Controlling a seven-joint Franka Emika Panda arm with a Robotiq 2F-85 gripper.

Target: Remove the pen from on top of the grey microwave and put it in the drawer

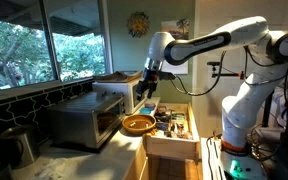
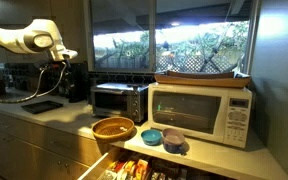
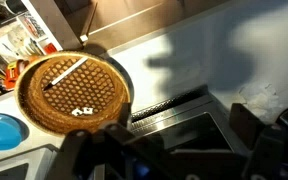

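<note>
Gripper (image 3: 174,155), jaws wide and empty, hovers near round brown weave-textured bowl (image 3: 99,85).

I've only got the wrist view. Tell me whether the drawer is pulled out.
Observer: Yes. In both exterior views the drawer stands pulled out, with clutter inside.
Operator: Now tell me where the claw is relative to the grey microwave.
Observer: The claw hangs to the side of the grey microwave, not over its top.
Operator: Report what sits on the white microwave.
Observer: A flat wooden tray lies on the white microwave.
</note>
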